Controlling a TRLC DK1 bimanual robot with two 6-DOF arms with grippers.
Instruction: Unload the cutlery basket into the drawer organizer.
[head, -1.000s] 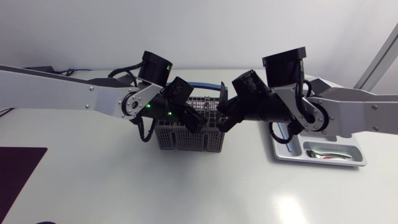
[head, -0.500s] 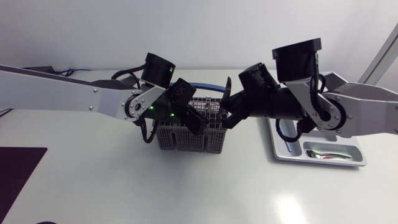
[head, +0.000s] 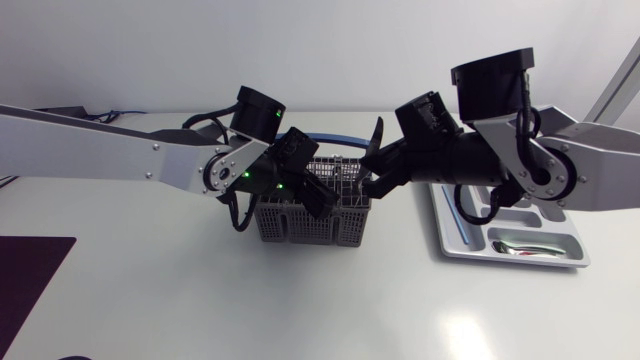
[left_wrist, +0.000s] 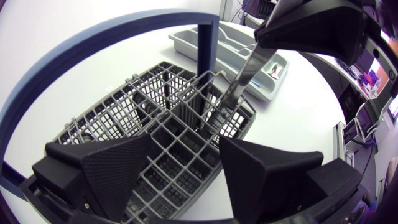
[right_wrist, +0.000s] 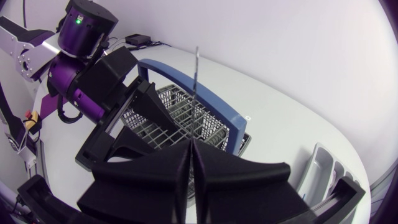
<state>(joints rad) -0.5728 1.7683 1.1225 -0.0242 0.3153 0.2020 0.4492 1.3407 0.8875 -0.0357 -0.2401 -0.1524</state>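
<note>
On white table (head: 150, 290), right gripper (right_wrist: 193, 144) clamping metal utensil (right_wrist: 195, 81) at grey cutlery basket (head: 300, 225), left gripper (left_wrist: 186, 146) open astride its rim

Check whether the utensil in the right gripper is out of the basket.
Not out: the utensil has its tip inside the basket, right gripper shut on it.

Two grippers crowd the basket (head: 300, 225) at frame centre: the left gripper (head: 310, 195), fingers spread, over its left cells; the right gripper (head: 374, 168), clamped on a utensil (left_wrist: 245, 68), at its right edge. A blue handle (head: 325, 138) arches above. Bare table (head: 300, 300) fills the lower frame.
</note>
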